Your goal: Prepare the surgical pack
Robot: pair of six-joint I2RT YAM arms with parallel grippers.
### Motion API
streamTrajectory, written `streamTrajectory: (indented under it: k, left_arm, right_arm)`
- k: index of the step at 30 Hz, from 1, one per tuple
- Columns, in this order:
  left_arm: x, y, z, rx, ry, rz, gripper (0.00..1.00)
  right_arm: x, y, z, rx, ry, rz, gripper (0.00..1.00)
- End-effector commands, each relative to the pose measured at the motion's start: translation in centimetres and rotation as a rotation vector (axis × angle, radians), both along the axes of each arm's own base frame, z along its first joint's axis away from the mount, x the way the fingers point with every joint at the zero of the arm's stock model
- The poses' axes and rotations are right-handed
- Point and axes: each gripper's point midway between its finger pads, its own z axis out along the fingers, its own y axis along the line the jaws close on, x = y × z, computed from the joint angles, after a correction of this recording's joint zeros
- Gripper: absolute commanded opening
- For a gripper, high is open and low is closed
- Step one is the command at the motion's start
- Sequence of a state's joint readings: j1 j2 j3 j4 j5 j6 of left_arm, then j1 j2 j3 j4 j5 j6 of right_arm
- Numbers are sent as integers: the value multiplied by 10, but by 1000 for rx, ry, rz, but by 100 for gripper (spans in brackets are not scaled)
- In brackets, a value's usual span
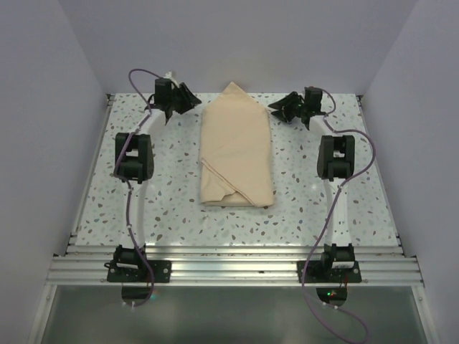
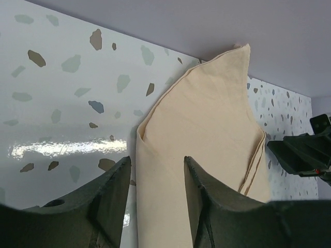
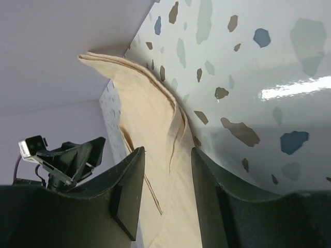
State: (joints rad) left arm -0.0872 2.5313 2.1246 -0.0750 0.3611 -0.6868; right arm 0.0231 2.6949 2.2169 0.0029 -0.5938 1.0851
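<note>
Top external view has the surgical pack (image 1: pixel 237 150) lying in the middle of the table (image 1: pixel 136 215), wrapped into a long tan parcel with its pointed end aimed at the back wall. No tray or instruments are showing. I'd guess they're inside the folds, but I can't confirm that. Your left jaws and right jaws sit either side of that far point, both partly open and holding nothing. Left wrist view puts the cloth's left edge right under the gap, and right wrist view shows the layered right edge under its gap too.

Looks to me like the pointed flap is what's left to deal with, probably by folding it back toward you. If so, grab only the top layer near the tip, not the whole stack, or you'll drag the parcel. Pinch both sides at matching spots, lift just enough to clear, and bring them over together so the crease lands square. It's thin, floppy cloth, so go slow and watch for layers slipping apart.
</note>
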Motion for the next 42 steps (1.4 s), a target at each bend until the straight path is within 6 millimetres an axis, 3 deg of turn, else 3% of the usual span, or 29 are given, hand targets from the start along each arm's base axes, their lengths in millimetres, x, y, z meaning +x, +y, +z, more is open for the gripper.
streamTrajectory:
  k: [1, 8, 13, 20, 23, 34, 36, 37, 40, 41, 42]
  left_arm:
    - [-1, 2, -15, 2, 22, -27, 49]
    - [1, -6, -35, -36, 90, -30, 49]
    - [-2, -13, -42, -51, 124, -24, 49]
    - [-4, -27, -49, -56, 156, -45, 49]
    - [-5, -25, -54, -41, 183, -19, 46]
    - [-2, -22, -57, -57, 201, 8, 27]
    - [-1, -21, -61, -61, 207, 17, 19]
    - [0, -20, -60, -66, 208, 19, 9]
    - [1, -17, -64, -100, 224, 28, 4]
    - [2, -16, -64, -105, 222, 28, 3]
    - [2, -15, -65, -107, 222, 27, 1]
  right_arm:
    - [3, -4, 39, -40, -73, 16, 46]
    - [-8, 7, 4, -69, 10, 45, 47]
    - [-12, 26, -1, -101, 25, 67, 48]
    - [-13, 26, -11, -111, 49, 57, 45]
    - [-13, 26, -13, -105, 59, 48, 42]
    - [-7, 30, -23, -83, 71, 34, 36]
    - [-6, 32, -26, -89, 79, 32, 34]
    - [-6, 31, -26, -87, 79, 29, 33]
    - [-5, 32, -29, -70, 84, 16, 19]
    - [-4, 32, -30, -61, 91, 12, 9]
    - [-3, 34, -30, -49, 87, 18, 6]
